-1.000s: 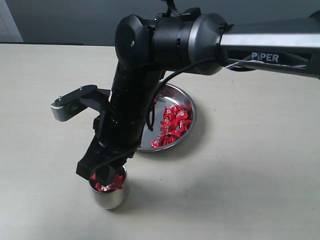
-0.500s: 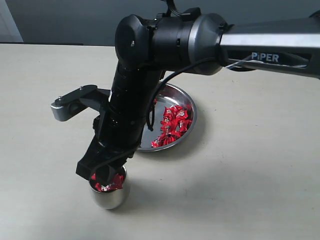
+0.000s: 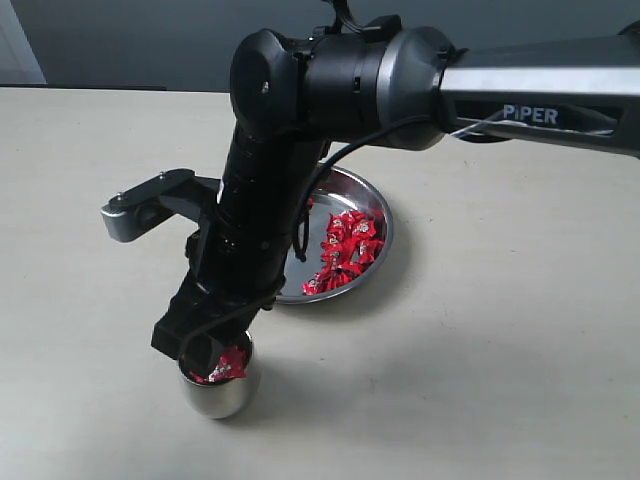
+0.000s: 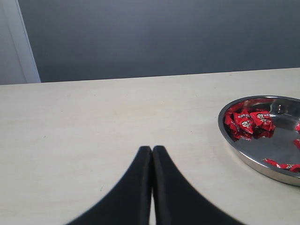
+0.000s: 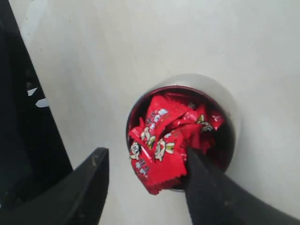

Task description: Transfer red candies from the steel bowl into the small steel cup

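Note:
The small steel cup (image 3: pixel 218 398) stands at the front left, heaped with red candies (image 3: pixel 228 365). My right gripper (image 3: pixel 200 352) hangs open just above it, reaching across from the right. In the right wrist view the cup (image 5: pixel 229 110) is full of candies (image 5: pixel 164 136), and one wrapper sticks out over the rim. The right gripper (image 5: pixel 145 153) straddles that rim: one finger is against the pile, the other is outside the cup. Behind the arm, the steel bowl (image 3: pixel 345 190) holds more red candies (image 3: pixel 348 248). My left gripper (image 4: pixel 152 149) is shut and empty, well above the table.
The right arm's black forearm (image 3: pixel 260 210) covers the bowl's left part. A grey wall (image 4: pixel 150 37) runs behind the beige table's far edge.
The right gripper's fingers have parted slightly over the cup. The candy at its tip now lies on the pile. The left arm has not moved.

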`<move>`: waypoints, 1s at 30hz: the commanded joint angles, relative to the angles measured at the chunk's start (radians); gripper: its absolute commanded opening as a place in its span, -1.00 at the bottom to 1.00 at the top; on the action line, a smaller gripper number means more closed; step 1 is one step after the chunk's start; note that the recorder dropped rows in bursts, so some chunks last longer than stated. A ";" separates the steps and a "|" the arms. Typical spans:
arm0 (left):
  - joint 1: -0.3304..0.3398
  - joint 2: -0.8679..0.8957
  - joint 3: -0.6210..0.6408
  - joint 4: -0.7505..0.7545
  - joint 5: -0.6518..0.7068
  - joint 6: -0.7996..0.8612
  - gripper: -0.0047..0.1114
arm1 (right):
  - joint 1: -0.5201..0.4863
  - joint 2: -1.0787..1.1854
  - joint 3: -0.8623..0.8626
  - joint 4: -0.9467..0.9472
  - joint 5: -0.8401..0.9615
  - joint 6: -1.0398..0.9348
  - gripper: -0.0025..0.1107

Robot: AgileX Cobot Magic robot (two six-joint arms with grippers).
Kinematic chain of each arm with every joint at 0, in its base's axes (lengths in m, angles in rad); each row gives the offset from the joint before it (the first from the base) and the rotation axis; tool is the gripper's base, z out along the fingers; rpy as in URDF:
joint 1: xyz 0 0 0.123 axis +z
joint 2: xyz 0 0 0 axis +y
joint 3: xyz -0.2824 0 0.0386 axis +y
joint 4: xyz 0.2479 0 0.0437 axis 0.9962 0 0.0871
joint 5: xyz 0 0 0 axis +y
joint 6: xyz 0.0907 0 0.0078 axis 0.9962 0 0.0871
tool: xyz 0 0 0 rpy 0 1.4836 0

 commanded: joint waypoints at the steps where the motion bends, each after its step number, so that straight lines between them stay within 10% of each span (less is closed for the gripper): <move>1: 0.004 -0.005 0.002 0.002 -0.006 -0.002 -0.91 | 0.000 -0.003 -0.002 -0.003 -0.005 -0.003 -0.10; 30: 0.004 -0.005 0.002 0.002 -0.006 -0.002 -0.91 | -0.002 -0.061 -0.083 -0.114 -0.054 0.061 -0.10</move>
